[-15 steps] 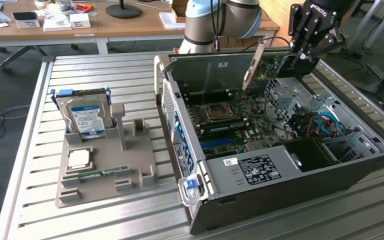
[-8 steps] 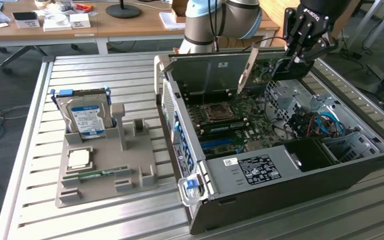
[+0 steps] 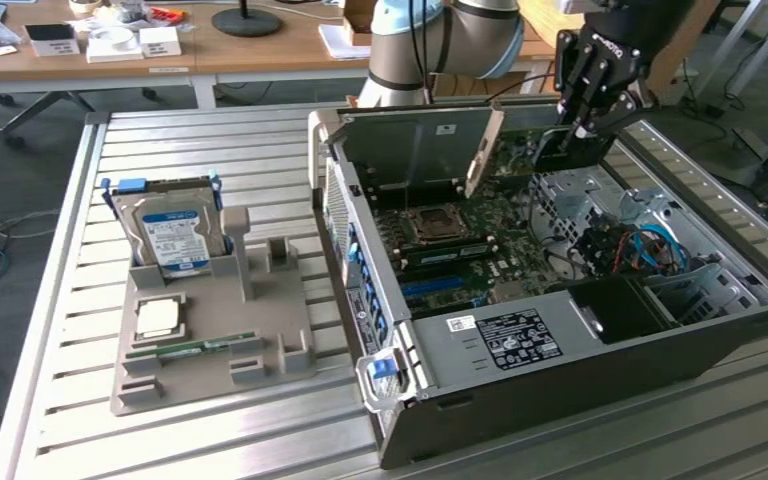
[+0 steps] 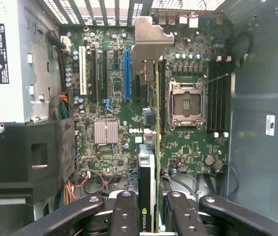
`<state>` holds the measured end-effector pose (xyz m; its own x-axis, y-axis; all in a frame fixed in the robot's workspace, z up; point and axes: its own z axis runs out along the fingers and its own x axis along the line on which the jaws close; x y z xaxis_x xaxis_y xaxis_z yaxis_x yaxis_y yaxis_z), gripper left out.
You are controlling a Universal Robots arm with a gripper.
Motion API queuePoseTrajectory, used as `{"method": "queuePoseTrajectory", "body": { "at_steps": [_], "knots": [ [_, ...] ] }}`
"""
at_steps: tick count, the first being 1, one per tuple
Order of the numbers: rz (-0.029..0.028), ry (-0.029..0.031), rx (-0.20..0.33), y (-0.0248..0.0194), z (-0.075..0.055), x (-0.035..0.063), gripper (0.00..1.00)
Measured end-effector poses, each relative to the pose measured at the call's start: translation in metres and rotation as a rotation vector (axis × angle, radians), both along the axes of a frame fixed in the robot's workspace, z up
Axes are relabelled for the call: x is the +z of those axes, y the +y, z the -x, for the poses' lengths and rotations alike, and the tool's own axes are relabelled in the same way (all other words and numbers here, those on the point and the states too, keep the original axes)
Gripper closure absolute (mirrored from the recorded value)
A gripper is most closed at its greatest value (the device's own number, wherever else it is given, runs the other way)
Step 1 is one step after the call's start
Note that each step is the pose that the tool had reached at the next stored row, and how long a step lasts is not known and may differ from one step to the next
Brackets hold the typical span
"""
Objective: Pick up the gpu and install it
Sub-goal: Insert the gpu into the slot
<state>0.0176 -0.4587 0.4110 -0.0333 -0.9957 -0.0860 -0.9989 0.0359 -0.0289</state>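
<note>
On the exterior view's left, a slatted metal table [image 3: 51, 400] carries one grey holder [image 3: 271, 345] with three parts in it. One hard drive [image 3: 171, 235] stands upright at the back, one square processor chip [image 3: 157, 318] lies flat in front of it, and one slim memory stick [image 3: 204, 347] lies nearer the front edge.

Just beside the holder, toward the middle, stands one open computer case [image 3: 651, 350] — its side is off and the motherboard [image 3: 471, 245] lies bare, with one empty processor socket [image 3: 434, 222] on it. In the wrist view the board also shows one blue slot [image 4: 126, 73], one white slot [image 4: 82, 71] and one small silver heatsink [image 4: 105, 132].

At the exterior view's right, over the far part of the case, the one gripper [image 3: 582, 128] is clamped on the gpu [image 3: 551, 152] — a finger [image 4: 124, 214] on each face, two in all. The gpu stands on edge above the board, between the blue slot and the socket, its metal bracket [image 4: 149, 37] toward the vented rear wall. Whether it sits in a slot I cannot tell.
</note>
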Motion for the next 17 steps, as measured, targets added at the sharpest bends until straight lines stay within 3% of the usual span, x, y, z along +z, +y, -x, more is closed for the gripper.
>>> {"method": "queuePoseTrajectory", "body": {
  "at_steps": [7, 12, 17],
  "knots": [
    [0.0032, 0.0000, -0.002, -0.0006, 0.005, -0.0097, 0.73],
    [0.0032, -0.0001, -0.002, -0.0006, 0.005, -0.0100, 0.73],
    [0.0032, -0.0001, -0.002, -0.0006, 0.015, -0.0119, 0.73]
  ]
}}
